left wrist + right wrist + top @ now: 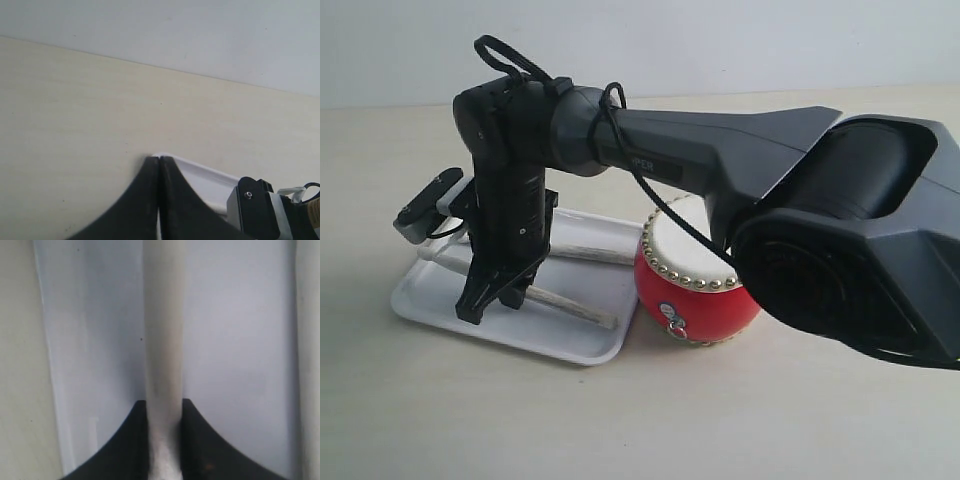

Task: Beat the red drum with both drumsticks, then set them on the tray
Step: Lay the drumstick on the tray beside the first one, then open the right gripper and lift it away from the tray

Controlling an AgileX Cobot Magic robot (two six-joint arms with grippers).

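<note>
Pale cream surface (620, 420), white wall behind. Tray (430, 300) set just beside red drum (700, 300). One drumstick (590, 253) laid by tray's far rim. Second drumstick (570, 305) pinched narrow in right jaws, low over tray's middle. Left jaws shut, empty, held high. Sticks judged light, stiff, apt to roll; best held mid-shaft.

Glossy plastic tray (552, 336), matt wooden drumstick (163, 340)

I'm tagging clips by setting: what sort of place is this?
Probably a robot test bench: a pale tabletop, a plain wall, with a robot arm reaching over a white tray beside a red drum.
</note>
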